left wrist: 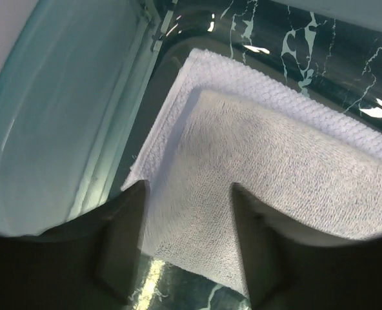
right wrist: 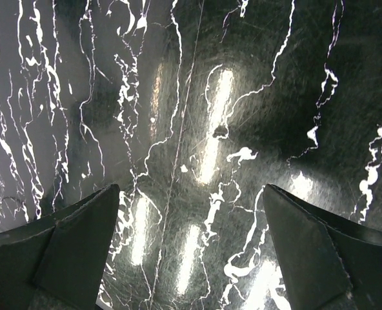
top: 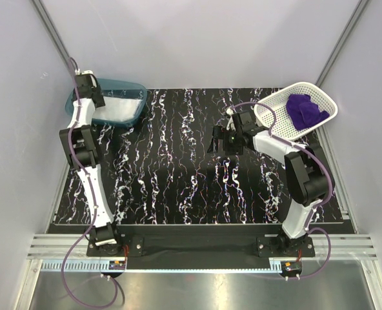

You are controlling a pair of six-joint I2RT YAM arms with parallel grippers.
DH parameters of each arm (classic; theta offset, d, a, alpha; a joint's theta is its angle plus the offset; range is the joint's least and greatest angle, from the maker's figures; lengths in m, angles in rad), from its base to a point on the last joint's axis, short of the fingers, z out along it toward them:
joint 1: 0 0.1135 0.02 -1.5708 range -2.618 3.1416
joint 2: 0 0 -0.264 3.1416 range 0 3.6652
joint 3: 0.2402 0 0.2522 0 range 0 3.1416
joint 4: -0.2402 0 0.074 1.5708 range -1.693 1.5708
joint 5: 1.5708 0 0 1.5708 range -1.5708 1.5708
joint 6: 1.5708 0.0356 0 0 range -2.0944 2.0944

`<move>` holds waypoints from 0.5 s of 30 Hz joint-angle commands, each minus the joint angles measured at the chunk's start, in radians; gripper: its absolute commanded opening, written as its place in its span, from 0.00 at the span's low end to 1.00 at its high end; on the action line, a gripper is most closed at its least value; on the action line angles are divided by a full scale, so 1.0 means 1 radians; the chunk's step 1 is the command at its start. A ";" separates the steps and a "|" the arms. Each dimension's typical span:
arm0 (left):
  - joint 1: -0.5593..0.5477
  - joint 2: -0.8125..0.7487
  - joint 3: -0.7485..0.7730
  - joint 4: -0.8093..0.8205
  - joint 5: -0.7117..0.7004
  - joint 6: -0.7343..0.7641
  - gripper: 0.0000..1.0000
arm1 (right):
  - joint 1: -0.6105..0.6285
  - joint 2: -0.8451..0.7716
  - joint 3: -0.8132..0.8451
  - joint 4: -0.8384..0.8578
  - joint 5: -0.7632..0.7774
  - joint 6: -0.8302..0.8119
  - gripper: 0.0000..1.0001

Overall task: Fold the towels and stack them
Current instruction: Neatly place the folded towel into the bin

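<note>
Left gripper (left wrist: 190,190) is hovering inside the teal bin (left wrist: 62,129) at the table's (top: 178,174) far left corner. Its jaws are standing partly apart and gripping nothing. The white towel (left wrist: 275,168) is lying flat in the bin, directly beneath the fingertips.

Right gripper (right wrist: 191,194) is hanging over bare black marbled tabletop, right of centre, jaws spread wide and holding nothing.

The purple towel (top: 305,110) is sitting crumpled in the white mesh basket (top: 275,123) at far right.

Teal bin (top: 134,86) sits in the far left corner of the black marbled table (top: 178,174), white mesh basket (top: 268,121) over at far right.
</note>
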 commanded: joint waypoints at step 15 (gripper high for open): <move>-0.334 -0.693 -0.496 -0.008 0.142 -0.204 0.99 | -0.132 -0.082 0.400 -0.351 0.416 0.011 1.00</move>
